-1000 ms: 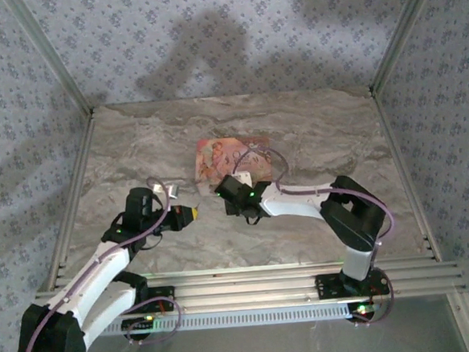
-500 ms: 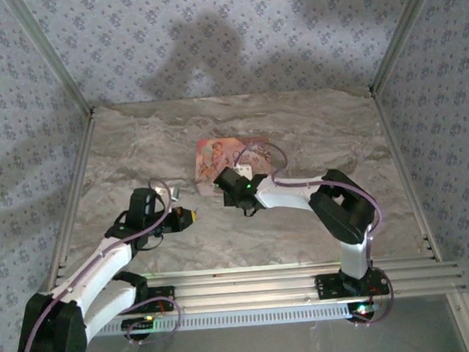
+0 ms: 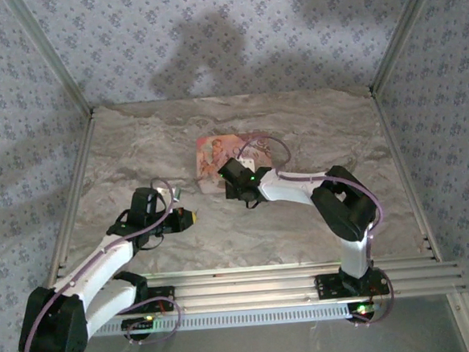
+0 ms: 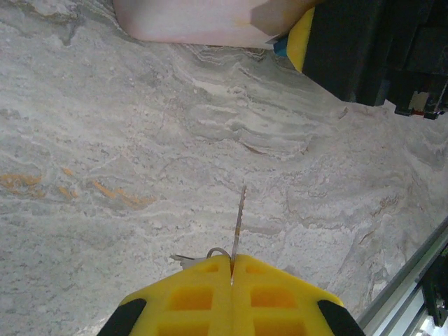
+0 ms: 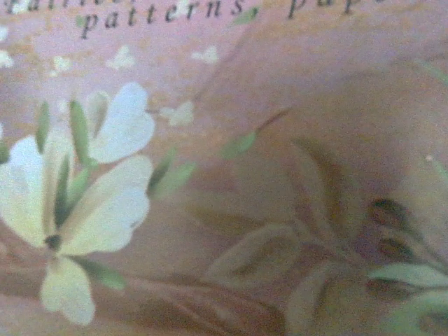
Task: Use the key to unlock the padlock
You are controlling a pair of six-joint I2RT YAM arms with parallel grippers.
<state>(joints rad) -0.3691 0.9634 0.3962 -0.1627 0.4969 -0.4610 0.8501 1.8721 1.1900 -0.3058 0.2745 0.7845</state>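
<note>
Shifted right hand [image 3: 231, 179] over pink box [image 3: 216, 149], opening not discernible, padlock too small to place; holding key [image 4: 239, 220] pinched in shut left hand [image 4: 232, 271] above table [image 4: 105, 140], pending blade-to-keyhole alignment.

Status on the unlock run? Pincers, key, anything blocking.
Left pincer shut on key, blade pointing toward pink box. Right pincer over that box, jaws unclear. Nothing on the marble between key and box.

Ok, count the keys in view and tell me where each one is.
1. The key sticks out edge-on from the shut left pincer, above the table, short of the pink box. More could be hidden under the box or the right arm.
</note>
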